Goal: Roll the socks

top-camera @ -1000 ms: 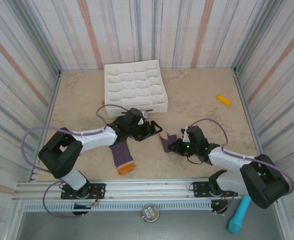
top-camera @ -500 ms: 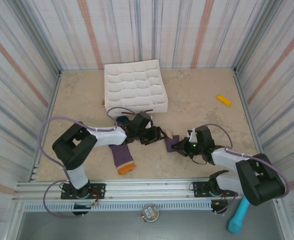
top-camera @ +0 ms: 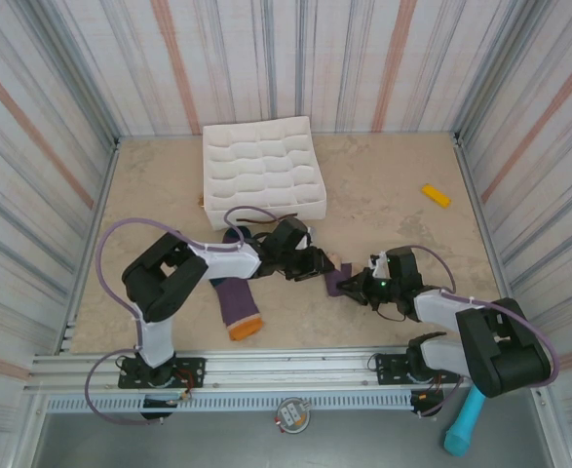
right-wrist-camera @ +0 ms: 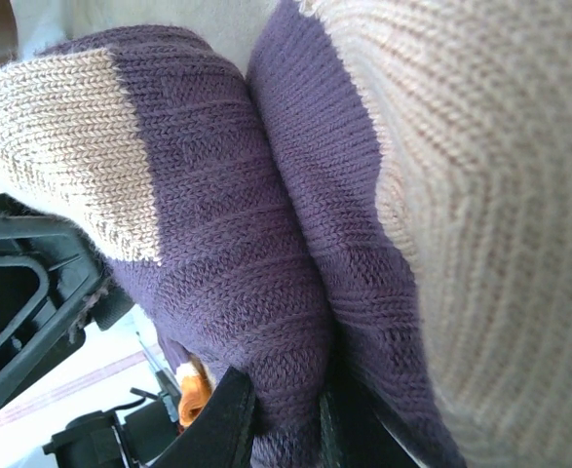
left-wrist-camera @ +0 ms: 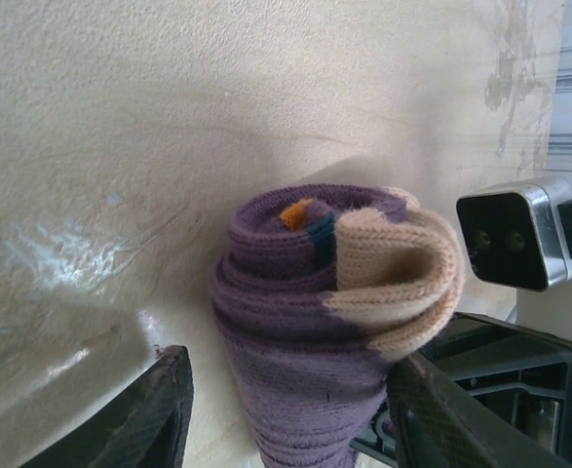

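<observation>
One sock (top-camera: 338, 280) is rolled into a purple bundle with a tan cuff, lying between the two grippers at the table's middle front. My right gripper (top-camera: 357, 286) is shut on its purple knit (right-wrist-camera: 266, 292), the cloth pinched between the black fingers (right-wrist-camera: 229, 421). My left gripper (top-camera: 317, 263) stands open around the roll (left-wrist-camera: 315, 322). One finger (left-wrist-camera: 144, 419) is apart on the left, and the other (left-wrist-camera: 461, 409) sits against the roll's right side. The second sock (top-camera: 233, 297) lies flat under the left arm, orange toe toward the front edge.
A white compartmented tray (top-camera: 266, 209) stands just behind the left arm. A yellow piece (top-camera: 436, 195) lies at the far right. A teal handle (top-camera: 466, 419) rests off the table by the right base. The right wrist's camera housing (left-wrist-camera: 514, 234) is close beside the roll.
My left gripper has moved right up to the rolled sock and its jaws have narrowed around it. The right gripper shifted slightly right with the sock, still shut.
</observation>
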